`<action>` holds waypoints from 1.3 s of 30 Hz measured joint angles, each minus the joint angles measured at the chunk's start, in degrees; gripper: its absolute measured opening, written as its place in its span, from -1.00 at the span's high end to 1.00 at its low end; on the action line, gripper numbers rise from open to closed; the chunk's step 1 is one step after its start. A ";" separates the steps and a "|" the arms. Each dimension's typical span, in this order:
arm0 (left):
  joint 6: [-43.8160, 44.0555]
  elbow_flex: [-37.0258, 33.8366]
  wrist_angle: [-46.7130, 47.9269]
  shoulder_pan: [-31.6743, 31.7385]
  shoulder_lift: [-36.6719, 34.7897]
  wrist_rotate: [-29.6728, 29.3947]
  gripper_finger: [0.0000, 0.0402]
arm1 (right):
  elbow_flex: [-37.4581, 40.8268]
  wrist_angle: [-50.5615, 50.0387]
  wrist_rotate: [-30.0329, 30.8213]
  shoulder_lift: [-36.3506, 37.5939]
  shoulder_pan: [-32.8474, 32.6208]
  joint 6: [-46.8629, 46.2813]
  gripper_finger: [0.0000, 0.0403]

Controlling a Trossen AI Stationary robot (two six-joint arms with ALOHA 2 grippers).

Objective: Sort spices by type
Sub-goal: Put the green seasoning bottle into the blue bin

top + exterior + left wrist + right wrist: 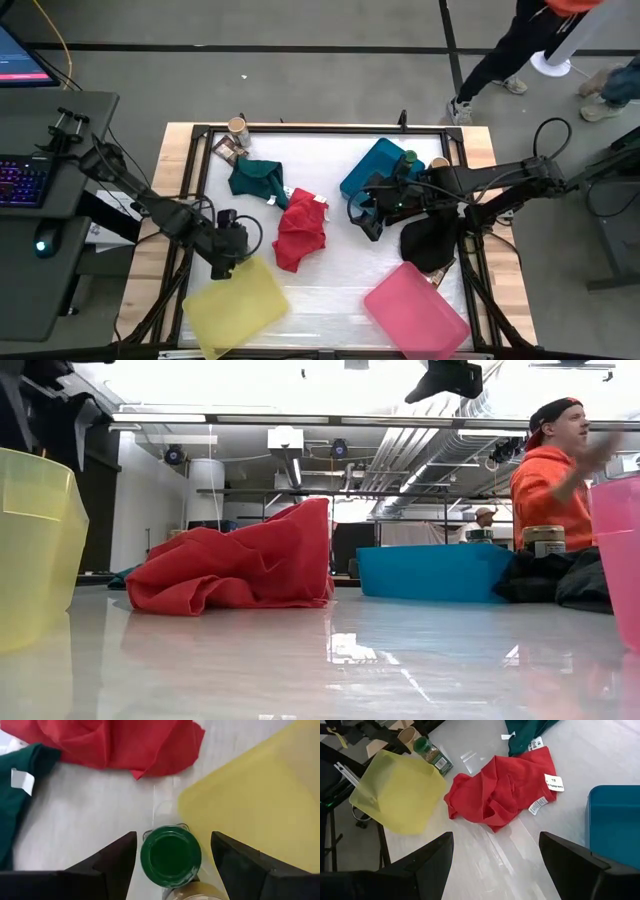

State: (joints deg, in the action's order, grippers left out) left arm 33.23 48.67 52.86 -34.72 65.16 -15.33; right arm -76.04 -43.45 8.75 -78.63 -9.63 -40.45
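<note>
A green-lidded jar point(171, 855) stands upright on the table beside the yellow tray point(260, 800), with a tan-lidded jar point(199, 893) close behind it. Both also show in the right wrist view, the green-lidded jar point(431, 752) and the tan-lidded jar point(410, 737). My left gripper point(228, 250) is open above them, its fingers on either side of the green lid without touching it. My right gripper point(365, 212) is open and empty between the red cloth point(300, 232) and the blue tray point(372, 165). The blue tray's far end holds a green-lidded jar point(408, 158), and a tan-lidded jar point(438, 163) stands outside it, to its right. Another tan-lidded jar point(237, 128) and a brown packet point(225, 148) lie at the far left corner.
A green cloth point(258, 178) lies far left of the red cloth. A black cloth point(435, 242) lies at the right and a pink tray point(415, 310) at the near right. A person in an orange top point(548, 485) stands beyond the table.
</note>
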 joint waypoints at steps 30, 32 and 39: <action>5.33 -1.90 1.53 0.33 0.21 2.63 -0.21 | -0.01 -0.18 0.22 -0.04 0.00 0.00 -0.44; 4.42 -1.90 1.20 0.31 0.21 2.40 -0.21 | -0.01 -0.12 0.24 -0.04 0.00 0.00 -0.44; 3.19 -3.19 0.10 1.16 0.21 2.12 -0.21 | -0.01 -0.10 0.26 -0.04 0.00 0.00 -0.44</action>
State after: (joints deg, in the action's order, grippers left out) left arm 36.42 45.48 52.96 -33.56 65.36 -13.21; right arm -76.05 -43.55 9.02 -78.67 -9.63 -40.45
